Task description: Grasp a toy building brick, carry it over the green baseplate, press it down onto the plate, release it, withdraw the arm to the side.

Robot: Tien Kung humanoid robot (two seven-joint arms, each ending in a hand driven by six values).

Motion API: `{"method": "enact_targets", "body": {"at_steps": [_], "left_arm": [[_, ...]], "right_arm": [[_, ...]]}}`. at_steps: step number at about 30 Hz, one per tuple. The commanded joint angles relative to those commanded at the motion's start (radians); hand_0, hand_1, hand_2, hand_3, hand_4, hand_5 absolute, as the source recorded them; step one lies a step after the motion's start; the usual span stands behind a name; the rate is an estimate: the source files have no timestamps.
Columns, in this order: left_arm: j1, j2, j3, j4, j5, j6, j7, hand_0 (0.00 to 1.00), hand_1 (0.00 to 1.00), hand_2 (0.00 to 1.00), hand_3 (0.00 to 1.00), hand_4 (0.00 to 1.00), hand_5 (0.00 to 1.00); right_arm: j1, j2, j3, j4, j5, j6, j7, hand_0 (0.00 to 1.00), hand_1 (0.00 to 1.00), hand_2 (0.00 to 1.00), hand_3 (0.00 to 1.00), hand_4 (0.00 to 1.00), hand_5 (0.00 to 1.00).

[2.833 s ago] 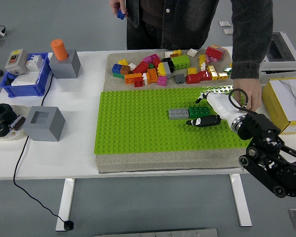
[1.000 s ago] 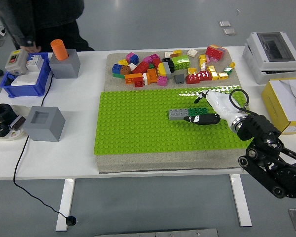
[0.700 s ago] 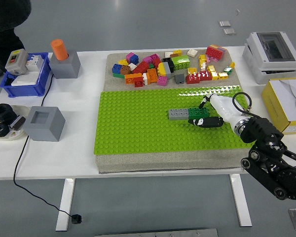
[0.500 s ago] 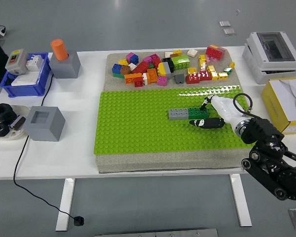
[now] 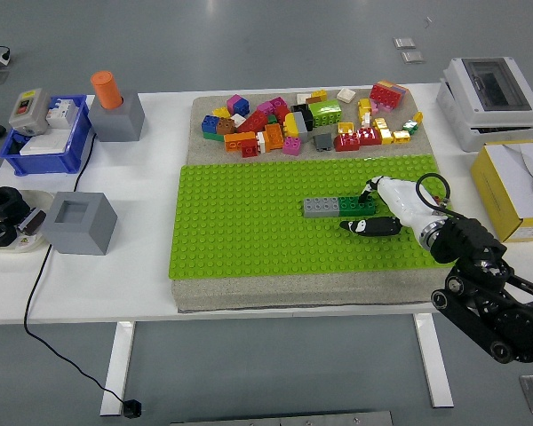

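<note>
A dark green brick (image 5: 353,205) sits on the green baseplate (image 5: 249,231), joined end to end with a grey brick (image 5: 321,207) on its left. My right hand (image 5: 368,211) is just right of the green brick. Its fingers are spread: one black fingertip (image 5: 365,194) is at the brick's right end, and the black thumb (image 5: 366,227) lies on the plate just in front of the brick, apart from it. The hand holds nothing. A pile of loose coloured bricks (image 5: 302,120) lies behind the plate. My left arm is out of view.
A blue bin (image 5: 44,142), a grey block with an orange cylinder (image 5: 115,108), a hollow grey block (image 5: 75,220) and a dish of black parts (image 5: 4,217) stand at the left. A yellow box (image 5: 520,186) and a grey unit (image 5: 489,98) are at the right.
The person has walked off to the left and out of view. My right hand has slid slightly toward the near edge, and its thumb has come off the green brick.
</note>
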Motion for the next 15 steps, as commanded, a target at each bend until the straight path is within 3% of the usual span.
{"method": "enact_targets", "body": {"at_steps": [15], "left_arm": [[0.004,0.003,-0.006,0.0,-0.009,0.002,0.002,0.656,0.639,0.632,0.641,0.709,0.2]], "right_arm": [[-0.002,-0.014,0.051,0.053,0.052,-0.032,0.048,0.784,0.798,0.843,0.554,0.917,0.614]]}}
